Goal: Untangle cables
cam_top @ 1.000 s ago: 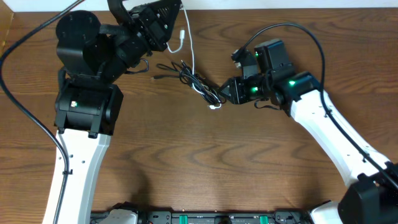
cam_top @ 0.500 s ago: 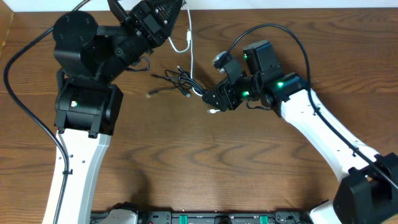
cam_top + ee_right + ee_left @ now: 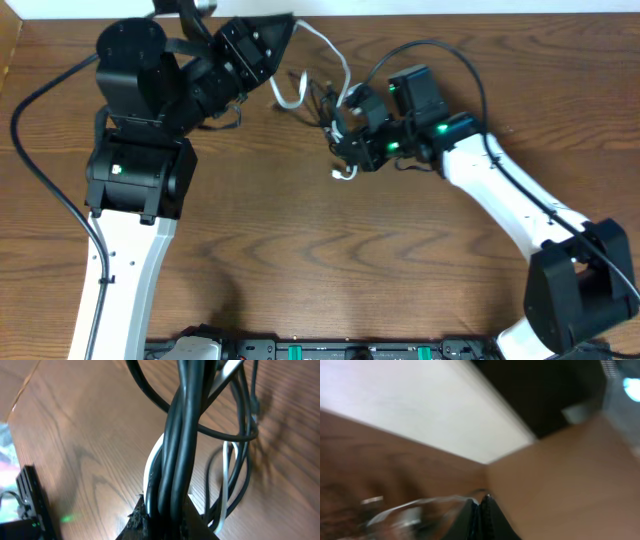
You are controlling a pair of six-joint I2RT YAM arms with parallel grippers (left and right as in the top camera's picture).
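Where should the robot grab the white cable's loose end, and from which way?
Probably just behind its small end, hanging in the air beside the right gripper. Come straight down: there the white cable sticks out clear of the black cables.

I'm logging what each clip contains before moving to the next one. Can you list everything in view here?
black cables: a tangled bunch, count unclear, black, far middle of the table
white cable: one, white, strung from the far left into the bunch
table: one, brown wood, under everything
white strip: one, white, beyond the table's far edge
thick cords: two, black, one on each arm
left arm: one, black and white, left of the tangle
right arm: one, black and white, right of the tangle
left gripper: one, black, shut on the white cable
right gripper: one, black, shut on the black cables, with the white cable caught in as well
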